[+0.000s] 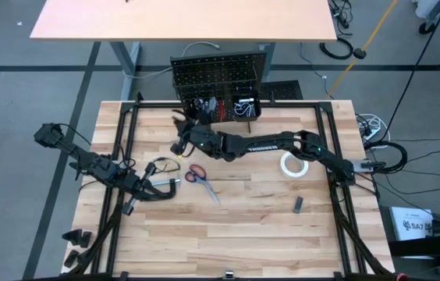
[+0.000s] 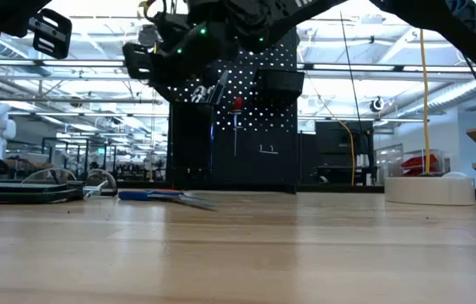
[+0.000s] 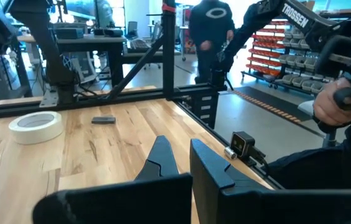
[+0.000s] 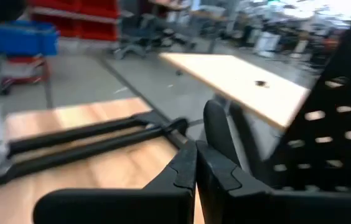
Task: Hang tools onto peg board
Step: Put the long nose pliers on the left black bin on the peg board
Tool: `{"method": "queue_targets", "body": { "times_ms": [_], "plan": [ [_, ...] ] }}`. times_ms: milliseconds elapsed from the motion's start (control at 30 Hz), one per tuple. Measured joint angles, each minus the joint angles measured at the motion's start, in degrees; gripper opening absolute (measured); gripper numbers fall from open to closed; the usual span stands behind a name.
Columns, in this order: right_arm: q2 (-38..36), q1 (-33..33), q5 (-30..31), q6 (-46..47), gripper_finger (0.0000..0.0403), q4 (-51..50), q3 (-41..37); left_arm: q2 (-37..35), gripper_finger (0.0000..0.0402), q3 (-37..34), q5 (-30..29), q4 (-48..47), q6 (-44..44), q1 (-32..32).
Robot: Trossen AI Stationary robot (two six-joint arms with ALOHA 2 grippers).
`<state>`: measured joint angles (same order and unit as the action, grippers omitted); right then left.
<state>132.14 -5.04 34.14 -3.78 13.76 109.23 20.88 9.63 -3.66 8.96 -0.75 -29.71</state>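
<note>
The black peg board [image 1: 216, 78] [image 2: 246, 127] stands upright at the table's far edge. Tools hang on its face, a red-handled one [image 2: 237, 105] among them, and a black bin hangs high on it. My right gripper [image 1: 179, 145] [image 4: 195, 163] is shut and lifted, in front of the board's left side. A dark curved shape [image 4: 216, 127] shows just past its fingertips. Red-handled scissors [image 1: 196, 173] and safety glasses [image 1: 160, 165] lie flat on the wood. My left gripper [image 1: 173, 185] [image 3: 182, 158] is shut and waits at the left. My right gripper is shut with a blurred dark curved shape right beyond its fingertips [image 4: 185, 158]. I cannot tell whether they touch it.
A white tape roll [image 1: 292, 165] [image 3: 35, 126] lies right of centre, and a small dark piece [image 1: 299, 204] sits nearer the front. A black frame [image 1: 126, 125] runs along the table's sides. A person [image 3: 343, 106] shows beyond the table.
</note>
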Motion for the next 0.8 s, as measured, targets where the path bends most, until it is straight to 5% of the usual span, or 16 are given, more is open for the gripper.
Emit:
{"method": "queue_targets", "body": {
  "times_ms": [300, 600, 800],
  "plan": [
    [0.0, -1.7, 9.9, 3.3, 0.0, 3.3, 0.0, 0.0, 0.0, 0.0, 0.0, 0.0, -0.3, 0.0],
    [-0.4, -2.6, 2.1, 11.1, 0.0, -2.4, 0.1, 0.0, 0.0, 0.0, -0.2, 0.0, -0.3, 0.0],
    [-1.9, 2.2, 11.3, 2.1, 0.0, -7.7, 0.0, 0.0, 0.0, 0.0, -14.7, 0.1, -2.0, 0.2]
  ]
}}
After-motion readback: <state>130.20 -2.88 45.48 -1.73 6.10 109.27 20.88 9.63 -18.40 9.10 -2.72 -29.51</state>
